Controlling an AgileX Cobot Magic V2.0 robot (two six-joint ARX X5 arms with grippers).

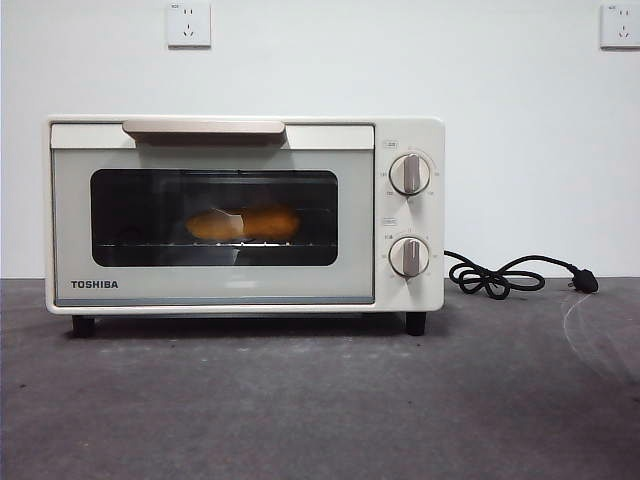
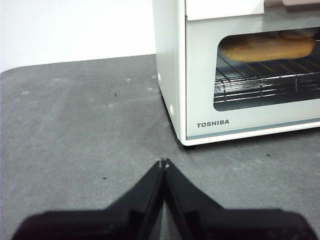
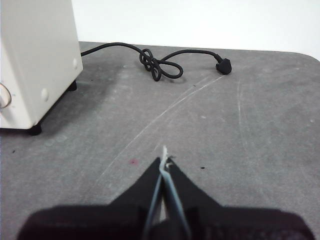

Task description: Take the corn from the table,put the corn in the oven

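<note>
The corn (image 1: 243,223), one glossy yellow-orange cob with a long tapering shape, lies inside the oven (image 1: 245,213) on a wire rack (image 2: 265,80) of thin metal bars, seen through the dark glass window (image 1: 214,217); the front view catches a pale reflection across its middle, so its surface detail is hard to read. The oven is a single cream-white box with rounded corners, its door shut, a beige bar handle (image 1: 204,127) along the top of the door, and the name TOSHIBA printed at the door's lower corner on the side away from the knobs. Two round knobs (image 1: 410,174) sit one above the other on the panel beside the window. The oven stands on short black feet on the worktop (image 1: 320,400), a flat, matte, dark grey surface with faint mottling and a few pale curved scuffs. One black power cord (image 1: 497,277) trails out from the knob side of the oven, loosely knotted, ending in a plug that lies on the worktop. Two white wall sockets (image 1: 188,24) are set in the wall above and behind the oven. The left gripper (image 2: 163,162) hangs over bare worktop in front of the oven's window-side corner, its black fingers pressed together. The right gripper (image 3: 165,162) hangs over the worktop off the oven's knob side, well apart from it, fingers pressed together too.
</note>
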